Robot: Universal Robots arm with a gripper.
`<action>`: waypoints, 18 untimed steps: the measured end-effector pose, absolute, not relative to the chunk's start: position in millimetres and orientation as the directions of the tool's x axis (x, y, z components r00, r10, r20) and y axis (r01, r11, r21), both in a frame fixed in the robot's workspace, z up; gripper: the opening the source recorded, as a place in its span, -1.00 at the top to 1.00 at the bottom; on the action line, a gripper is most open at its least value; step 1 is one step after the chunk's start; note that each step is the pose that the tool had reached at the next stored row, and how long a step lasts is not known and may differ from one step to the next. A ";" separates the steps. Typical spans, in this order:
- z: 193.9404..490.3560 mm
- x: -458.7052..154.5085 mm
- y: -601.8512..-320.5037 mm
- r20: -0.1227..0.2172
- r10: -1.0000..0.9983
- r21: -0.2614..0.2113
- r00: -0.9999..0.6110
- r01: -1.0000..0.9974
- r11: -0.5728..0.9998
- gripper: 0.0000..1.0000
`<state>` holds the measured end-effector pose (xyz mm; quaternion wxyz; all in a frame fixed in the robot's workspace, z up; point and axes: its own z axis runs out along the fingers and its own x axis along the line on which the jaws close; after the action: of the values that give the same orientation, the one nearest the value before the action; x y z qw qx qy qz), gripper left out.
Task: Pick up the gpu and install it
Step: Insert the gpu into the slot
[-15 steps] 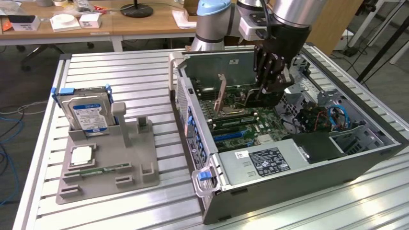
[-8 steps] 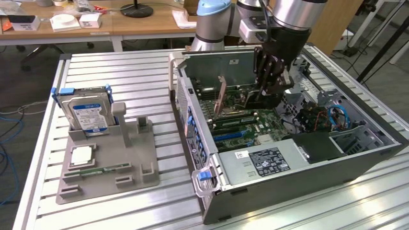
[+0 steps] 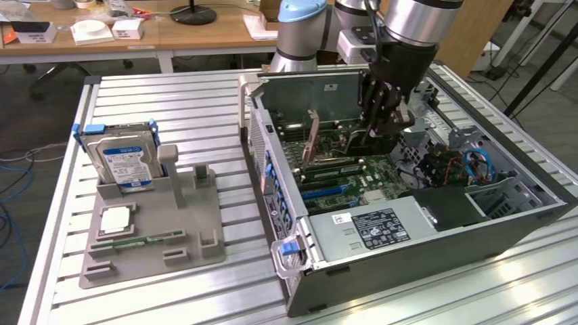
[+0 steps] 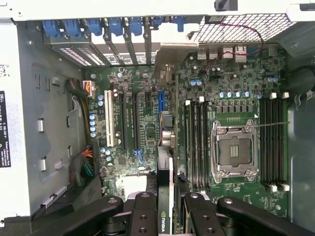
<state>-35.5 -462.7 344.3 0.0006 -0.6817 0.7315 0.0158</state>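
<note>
Slatted metal bench carries the open computer case, where the gripper clamps the gpu edge-on over the motherboard's middle, bracket towards the case's rear wall, so a slight tilt could jam it beside its slot or snag that wall.

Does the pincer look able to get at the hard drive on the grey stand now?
Probably not yet: the pincer is inside the computer case, shut on the gpu. The hard drive itself stands uncovered.

Robotics lab, slotted aluminium bench, wooden desks
</note>
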 end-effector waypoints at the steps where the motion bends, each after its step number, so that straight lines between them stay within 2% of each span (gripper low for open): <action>1: 344.2 -35.4 -462.7 -0.022 -0.997 0.022 -0.071 -0.997 0.070 0.47; 18: 336.8 -35.5 -462.7 -0.022 -0.997 0.022 -0.071 -0.997 0.070 0.47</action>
<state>-35.5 -462.7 336.8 0.0006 -0.6817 0.7315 0.0158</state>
